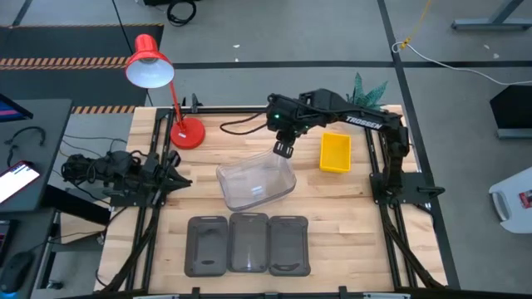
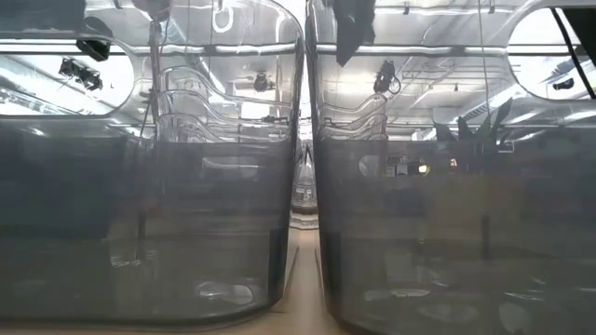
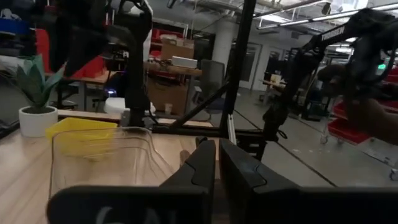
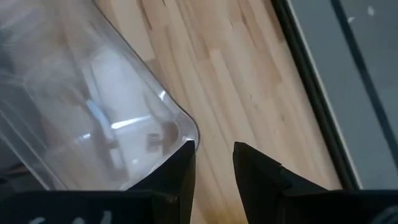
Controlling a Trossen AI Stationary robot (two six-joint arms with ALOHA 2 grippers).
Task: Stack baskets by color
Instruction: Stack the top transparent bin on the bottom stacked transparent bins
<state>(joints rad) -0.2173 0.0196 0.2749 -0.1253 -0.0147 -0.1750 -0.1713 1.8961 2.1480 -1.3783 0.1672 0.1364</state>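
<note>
- High view shows the right tool up above the far rim of a clear basket in the middle of the tabletop.
- Right wrist view shows its two dark fingers a little apart, with one finger right at the clear basket's rounded corner. Nothing sits between them, so it holds nothing.
- Yellow basket lies on the tabletop just to the right of the right tool, near the plant.
- Three baskets sit side by side at the near edge: all three are dark grey.
- Left tool waits at the left side of the tabletop, near the red lamp. Its fingers are almost together and hold nothing.
</note>
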